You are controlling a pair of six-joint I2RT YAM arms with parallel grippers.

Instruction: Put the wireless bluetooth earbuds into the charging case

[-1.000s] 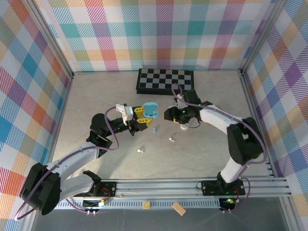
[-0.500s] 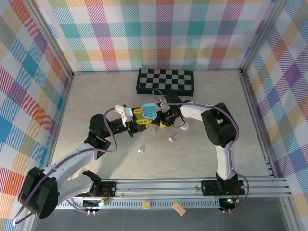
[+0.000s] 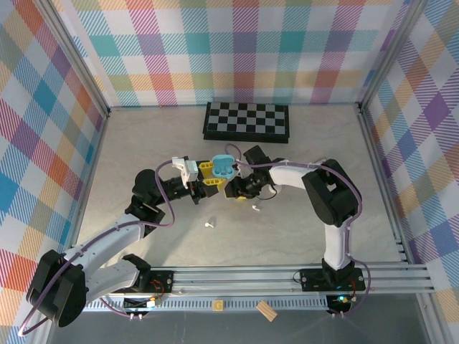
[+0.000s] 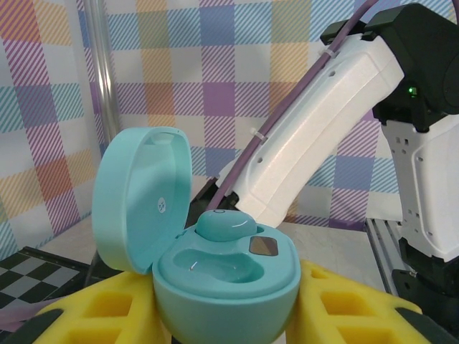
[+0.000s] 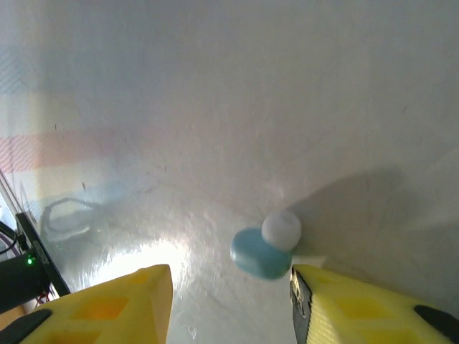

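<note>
My left gripper point(image 3: 217, 174) is shut on the open turquoise charging case point(image 3: 224, 166). In the left wrist view the case point(image 4: 226, 287) sits between my yellow fingers point(image 4: 351, 312) with its lid point(image 4: 140, 197) tipped back. One light blue earbud point(image 4: 228, 224) sits in it beside an empty well. My right gripper point(image 3: 236, 189) is low over the table just right of the case. In the right wrist view a light blue earbud point(image 5: 262, 251) with a white tip lies on the table between the open jaws point(image 5: 229, 287), close to the right finger point(image 5: 373, 308). Two white earbuds point(image 3: 209, 224) point(image 3: 255, 208) lie loose.
A folded chessboard point(image 3: 247, 120) lies at the back of the table. The right arm's white link point(image 4: 323, 122) passes to the right of the case. Checked walls close in three sides, and a rail point(image 3: 244, 278) runs along the near edge.
The right arm has swung left from beside the case and come down over the light blue earbud; its jaws have narrowed. The left gripper and case have stayed put.
</note>
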